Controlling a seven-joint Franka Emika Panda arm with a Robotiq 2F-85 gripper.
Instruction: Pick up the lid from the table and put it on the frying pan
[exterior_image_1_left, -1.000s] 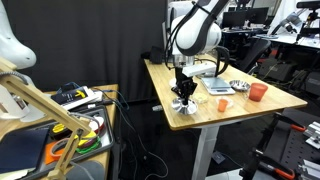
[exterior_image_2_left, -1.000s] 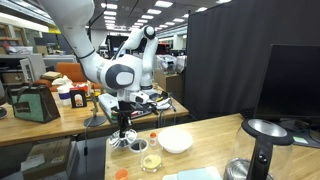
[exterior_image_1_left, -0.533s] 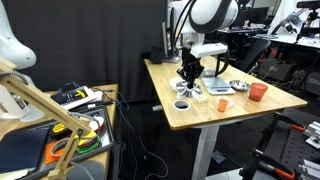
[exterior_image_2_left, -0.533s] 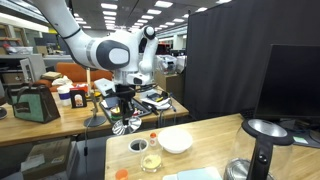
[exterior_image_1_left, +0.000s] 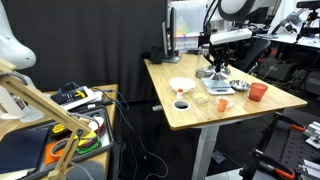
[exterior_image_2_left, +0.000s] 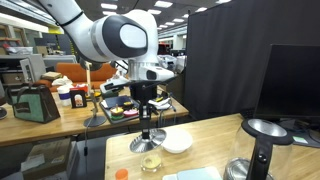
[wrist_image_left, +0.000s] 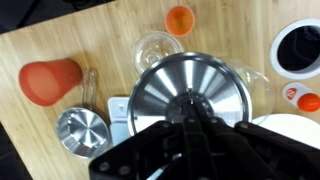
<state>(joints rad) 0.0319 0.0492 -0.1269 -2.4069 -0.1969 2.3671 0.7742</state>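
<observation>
Pincer (wrist_image_left: 190, 108) clamped on lid (wrist_image_left: 165, 85) knob, carried across the counter (wrist_image_left: 60, 35) since last frame — now nearer frying pan (wrist_image_left: 82, 132).

in the wrist view the dark fingers (wrist_image_left: 186, 126) cover the lid (wrist_image_left: 190, 85) at its centre and lower part, so the knob is hidden. the lid hides part of a clear glass bowl (wrist_image_left: 152, 45). the picture's edge cuts off the white bowl (wrist_image_left: 293, 126) at the bottom right and a black-and-white round container (wrist_image_left: 298, 48) at the right. in an exterior view the frying pan (exterior_image_1_left: 238, 86) is too small for detail.
</observation>
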